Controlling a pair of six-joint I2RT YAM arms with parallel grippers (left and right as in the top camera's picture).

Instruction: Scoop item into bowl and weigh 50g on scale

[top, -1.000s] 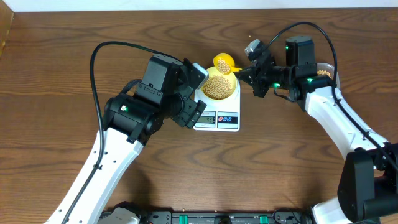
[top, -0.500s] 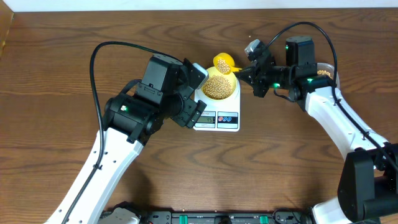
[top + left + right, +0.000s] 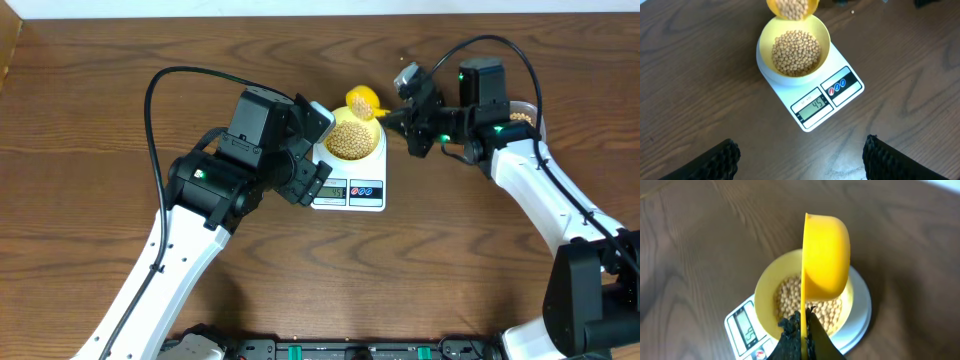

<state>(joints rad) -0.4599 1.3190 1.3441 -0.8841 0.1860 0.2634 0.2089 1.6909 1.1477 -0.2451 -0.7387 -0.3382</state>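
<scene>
The left wrist view's top edge cuts off the yellow scoop [image 3: 792,9], and its bottom edge most of the left gripper [image 3: 800,157]. From the right wrist, the scoop hides part of the bowl [image 3: 765,292]; the display of the scale [image 3: 732,317] is blurred.

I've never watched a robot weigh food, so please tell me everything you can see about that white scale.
The scale is a white, rounded-rectangular slab, plastic by its look, lying flat on the brown wooden table. At one end sits a small grey display reading 45, beside a dark panel with one red and two blue buttons. A pale yellow bowl of tan beans rests on its other end. Only the bowl and the table are seen touching it.
</scene>
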